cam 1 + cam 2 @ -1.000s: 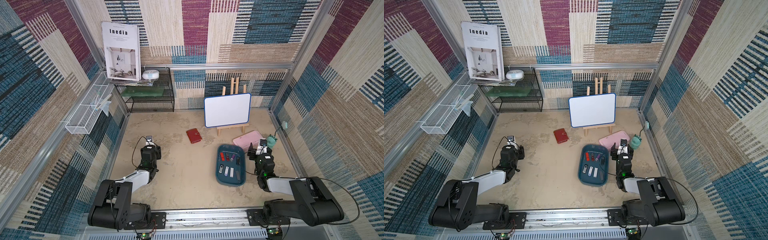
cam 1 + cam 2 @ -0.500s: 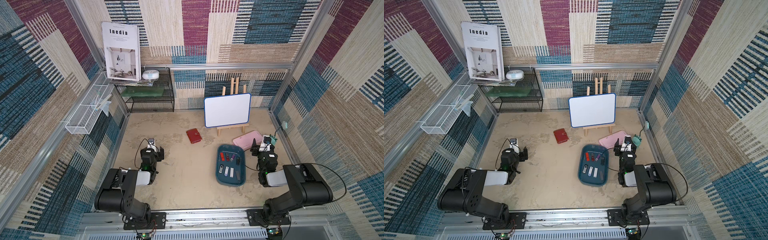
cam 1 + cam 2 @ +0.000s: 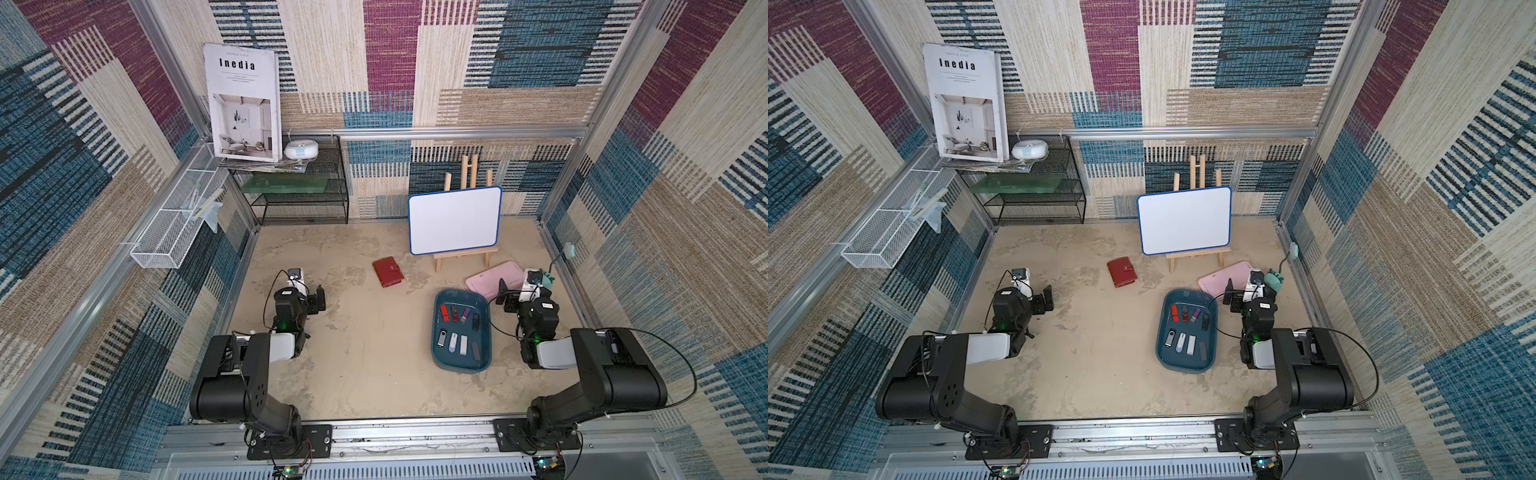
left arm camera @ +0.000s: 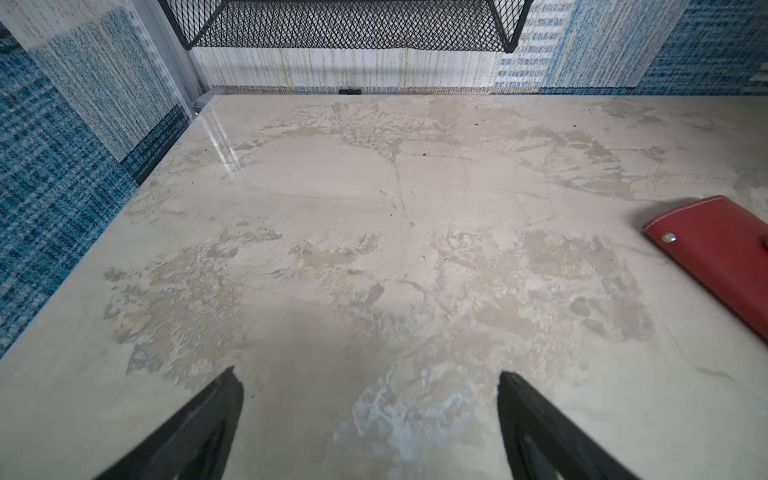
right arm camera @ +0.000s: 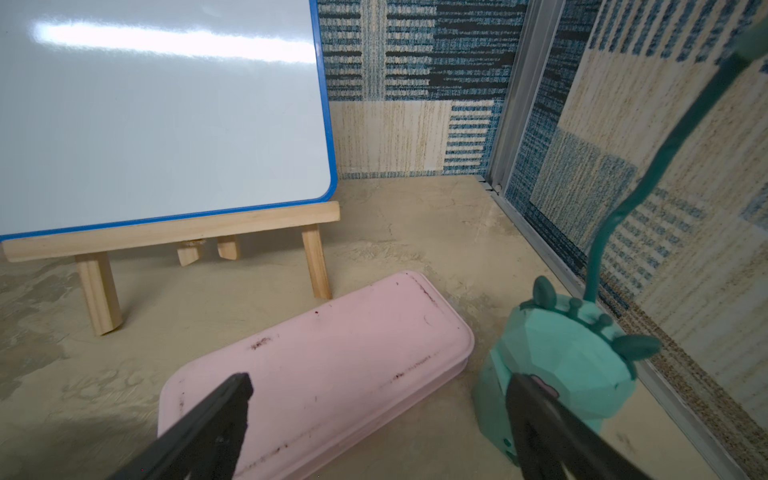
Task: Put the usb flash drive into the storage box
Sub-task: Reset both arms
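Lying in two rows inside the box (image 3: 460,369), the drives (image 3: 454,343) look all stowed, the left hand (image 4: 368,372) and right hand (image 5: 379,376) both stand spread and empty, and none shows loose on the worktop (image 3: 374,353) out to the wallet (image 3: 387,272), so the task seems done.

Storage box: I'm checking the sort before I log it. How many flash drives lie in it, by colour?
Red drives: 2
Purple drive: 1
Black drives: 2
White or silver drives: 3
Total in the box: 8
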`<state>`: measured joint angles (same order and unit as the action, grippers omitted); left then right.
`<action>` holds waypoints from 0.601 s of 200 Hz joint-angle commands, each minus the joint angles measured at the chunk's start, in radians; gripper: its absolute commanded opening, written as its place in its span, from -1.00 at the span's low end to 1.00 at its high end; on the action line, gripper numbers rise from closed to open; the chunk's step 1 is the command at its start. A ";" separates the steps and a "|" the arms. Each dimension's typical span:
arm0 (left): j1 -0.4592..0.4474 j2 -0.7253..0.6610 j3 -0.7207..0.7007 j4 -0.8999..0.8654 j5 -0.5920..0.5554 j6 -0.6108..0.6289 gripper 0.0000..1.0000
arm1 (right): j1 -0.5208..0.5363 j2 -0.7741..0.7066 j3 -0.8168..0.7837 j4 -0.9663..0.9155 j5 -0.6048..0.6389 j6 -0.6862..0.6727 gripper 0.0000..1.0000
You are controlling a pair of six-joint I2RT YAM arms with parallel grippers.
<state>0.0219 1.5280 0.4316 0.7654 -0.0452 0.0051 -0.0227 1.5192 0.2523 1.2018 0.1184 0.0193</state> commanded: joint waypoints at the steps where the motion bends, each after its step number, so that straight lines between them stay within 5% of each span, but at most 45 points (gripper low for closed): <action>1: 0.001 -0.001 0.005 -0.006 0.022 -0.005 0.98 | 0.000 -0.003 -0.001 0.007 -0.012 0.008 0.99; 120: 0.001 -0.001 0.004 -0.002 0.022 -0.005 0.98 | 0.001 0.010 0.017 -0.015 -0.012 0.007 0.99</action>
<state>0.0216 1.5280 0.4320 0.7540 -0.0299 0.0029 -0.0235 1.5204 0.2550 1.1995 0.1108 0.0196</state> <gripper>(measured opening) 0.992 0.993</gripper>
